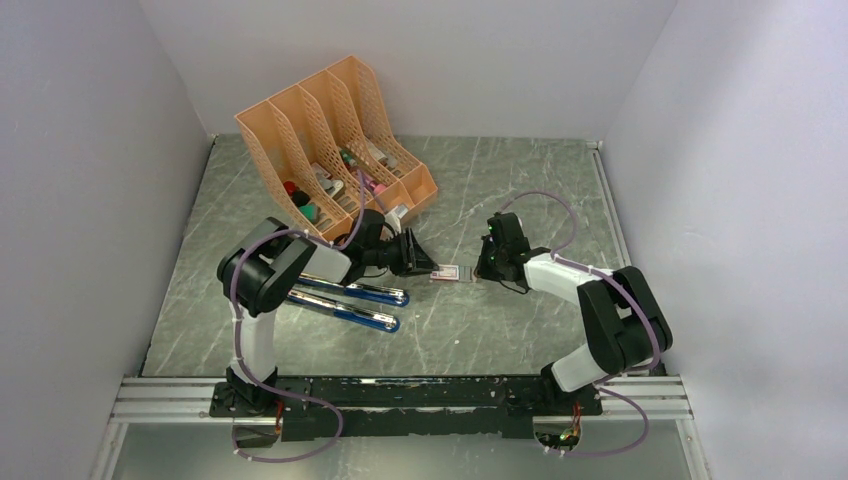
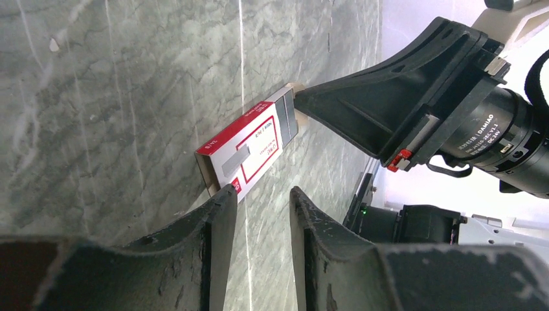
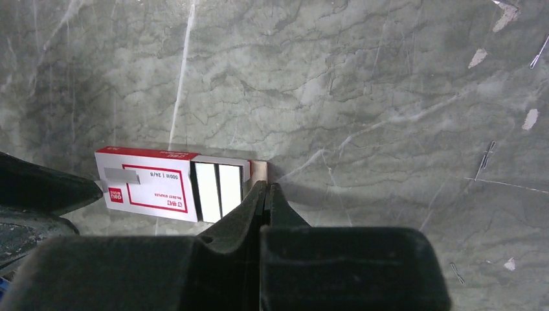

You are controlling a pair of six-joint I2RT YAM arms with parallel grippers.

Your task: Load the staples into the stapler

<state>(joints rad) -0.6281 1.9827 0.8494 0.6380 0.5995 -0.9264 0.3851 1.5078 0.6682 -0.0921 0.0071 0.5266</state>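
A small white-and-red staple box (image 1: 447, 273) lies flat on the marbled table between the two grippers. Its inner tray is slid partly out, showing the silvery staples (image 3: 217, 188). My right gripper (image 3: 267, 186) is shut on the tray's brown end wall (image 3: 259, 170). On the other side my left gripper (image 2: 259, 194) is open, with bare table showing between its fingers. One fingertip (image 2: 223, 197) is at the near corner of the staple box (image 2: 249, 142). The blue stapler (image 1: 365, 320) lies opened into two long arms under the left arm.
An orange file organiser (image 1: 330, 140) holding small items stands at the back left, close behind the left arm. Loose staples (image 3: 485, 155) and paper scraps (image 3: 478, 58) lie scattered on the table to the right of the box. Grey walls enclose the table on three sides.
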